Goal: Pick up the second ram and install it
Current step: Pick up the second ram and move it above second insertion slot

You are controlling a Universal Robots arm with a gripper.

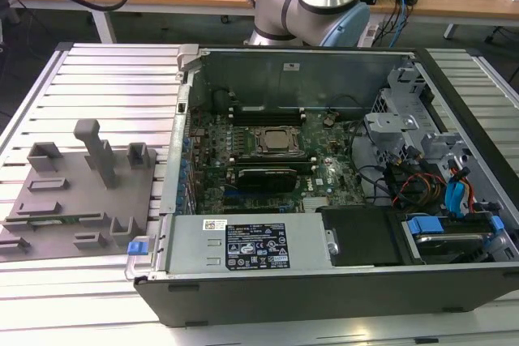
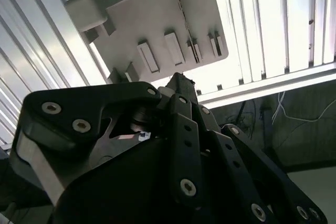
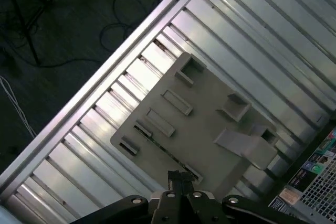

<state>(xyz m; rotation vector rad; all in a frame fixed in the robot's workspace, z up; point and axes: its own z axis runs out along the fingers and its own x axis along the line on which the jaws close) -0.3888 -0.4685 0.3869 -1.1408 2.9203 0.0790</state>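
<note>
The second ram shows as a thin green strip [image 1: 63,219] lying edge-up in the long slot along the near side of the gray fixture [image 1: 77,200], at the exterior view's left. In the first wrist view the same slot runs as a dark line [image 3: 164,149] across the fixture [image 3: 205,124]. My gripper [image 3: 181,178] hangs well above the fixture and points down at that slot. Its dark fingers meet at one tip [image 2: 181,80], shut, with nothing between them. The open computer case [image 1: 324,168] shows its motherboard, with dark memory slots [image 1: 263,174] beside the silver processor [image 1: 276,140].
The fixture's tall upright block [image 1: 99,151] and several shorter blocks stand around the slot. The case's raised side wall [image 1: 174,160] separates the fixture from the motherboard. Cables and drive cages [image 1: 438,176] fill the case's right end. The ribbed metal table [image 1: 105,79] ends in an edge rail [image 3: 105,72].
</note>
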